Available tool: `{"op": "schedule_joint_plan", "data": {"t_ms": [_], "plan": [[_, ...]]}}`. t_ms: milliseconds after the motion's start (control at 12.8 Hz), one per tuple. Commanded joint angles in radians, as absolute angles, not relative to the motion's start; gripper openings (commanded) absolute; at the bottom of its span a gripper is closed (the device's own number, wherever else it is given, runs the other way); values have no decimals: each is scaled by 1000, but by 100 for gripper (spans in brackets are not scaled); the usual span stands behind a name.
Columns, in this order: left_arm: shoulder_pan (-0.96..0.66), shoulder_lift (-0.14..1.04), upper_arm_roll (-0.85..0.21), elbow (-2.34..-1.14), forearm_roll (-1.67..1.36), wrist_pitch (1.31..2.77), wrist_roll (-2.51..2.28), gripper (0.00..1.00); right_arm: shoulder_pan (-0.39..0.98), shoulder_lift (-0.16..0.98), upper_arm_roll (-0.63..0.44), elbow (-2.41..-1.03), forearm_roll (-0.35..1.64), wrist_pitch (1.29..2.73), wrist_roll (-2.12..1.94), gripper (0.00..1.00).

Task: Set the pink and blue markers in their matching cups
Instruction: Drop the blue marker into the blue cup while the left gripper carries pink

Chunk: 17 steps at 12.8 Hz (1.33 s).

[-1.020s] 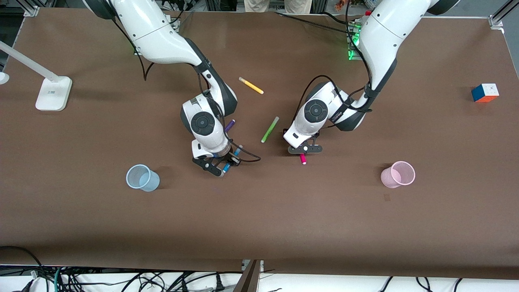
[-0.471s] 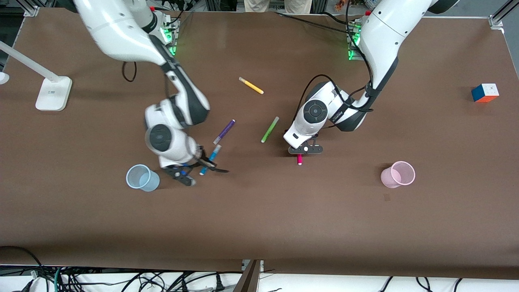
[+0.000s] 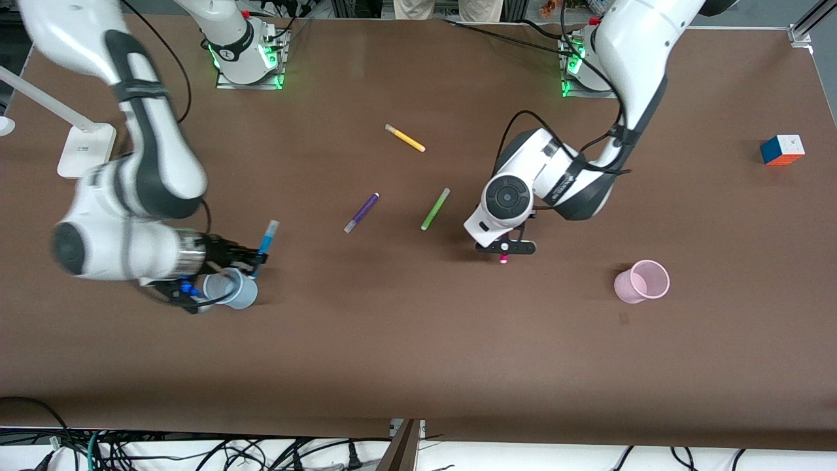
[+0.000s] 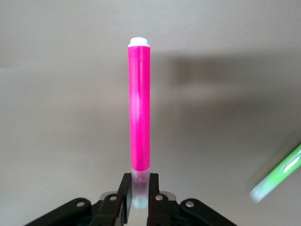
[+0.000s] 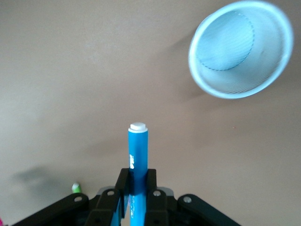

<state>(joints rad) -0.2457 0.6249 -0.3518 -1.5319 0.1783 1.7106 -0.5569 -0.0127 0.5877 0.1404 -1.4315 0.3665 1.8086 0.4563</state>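
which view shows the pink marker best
The left wrist view: the pink marker fills it end to end, its pale cap shut in the left pincer. In the front view only its tip peeks out under that pincer. The right wrist view does not show it clearly.

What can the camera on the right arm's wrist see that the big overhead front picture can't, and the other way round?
Only the right wrist view looks down into the blue cup, showing nothing inside.

Only the front view shows the left gripper holding the pink marker, plus the pink cup, purple pen, yellow pen and cube.

Both show the right gripper clamped on the blue marker beside the blue cup.
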Motion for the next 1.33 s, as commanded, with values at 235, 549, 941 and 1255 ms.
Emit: {"op": "schedule_joint_plan", "data": {"t_ms": [235,549,941,1255], "plan": [[-147,640,-299,-1411,303,1456,-122,0,-227,705,167,-1405,688,1729,244,0],[-149,644,-291,-1410,622,1393,170,0,-282,779,167,-1405,793,1701,222,0],[-149,647,-285,-1408,929,1256,544,0,-307,825,167,-1401,825,1704,219,0],[-163,699,-253,-1410,1121,1247,660,0,-308,847,166,-1368,825,1704,222,80]]}}
